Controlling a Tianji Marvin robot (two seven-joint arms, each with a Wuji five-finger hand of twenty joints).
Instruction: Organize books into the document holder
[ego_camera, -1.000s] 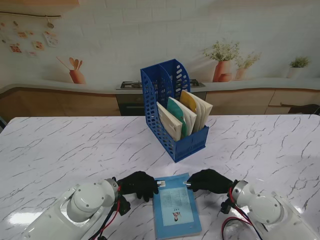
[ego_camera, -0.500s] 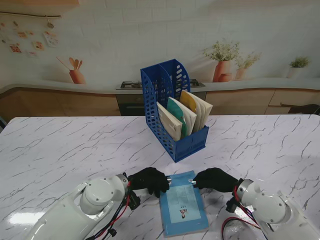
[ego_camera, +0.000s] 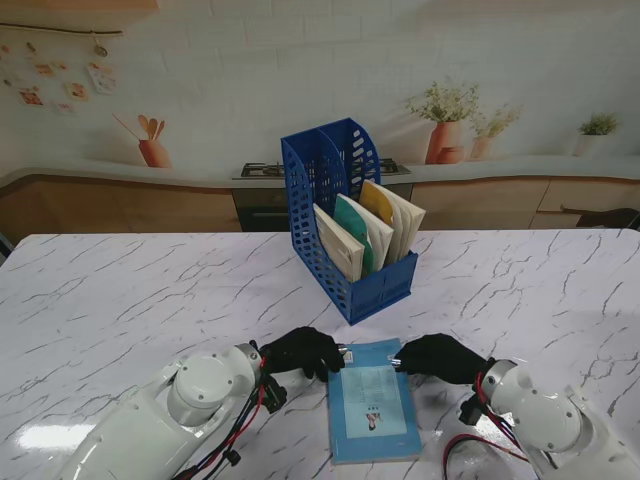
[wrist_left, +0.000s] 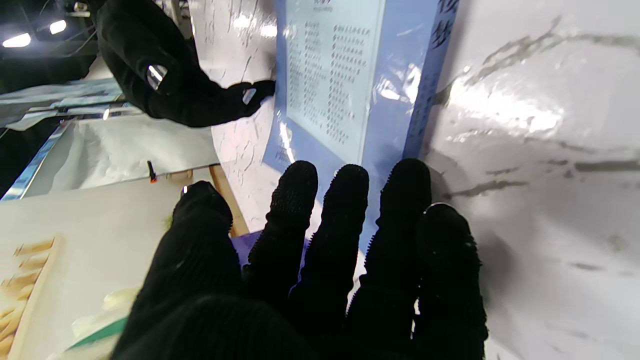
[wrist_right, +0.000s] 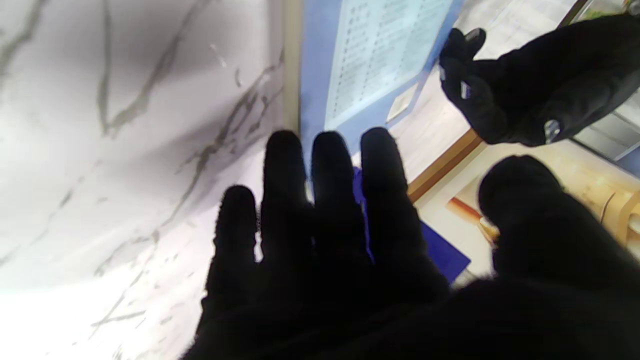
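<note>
Framing the blue book (ego_camera: 372, 412) from both sides, the two black-gloved hands sit at its far corners: the left hand (ego_camera: 303, 351) at the left corner, the right hand (ego_camera: 440, 358) at the right one. That book lies flat on the marble bench (ego_camera: 120, 300), close to the robot, just in front of the blue document holder (ego_camera: 345, 225) standing farther back with three books already leaning in it. So this looks like the pickup step for the last loose book, not yet a lift. From the left wrist, the fingertips (wrist_left: 345, 182) reach just onto the book's cover, fingers stretched and apart, nothing gripped. From the right wrist it is much the same, fingertips (wrist_right: 327, 145) at the book's edge, thumb held wide; whether they actually press the cover is hard to tell through the blur. Both hands seem released rather than clenched. Next, I reckon, they need to squeeze in on the edges or tip one side up off the bench, get a true hold, then carry the book upright toward a free slot in the holder.
</note>
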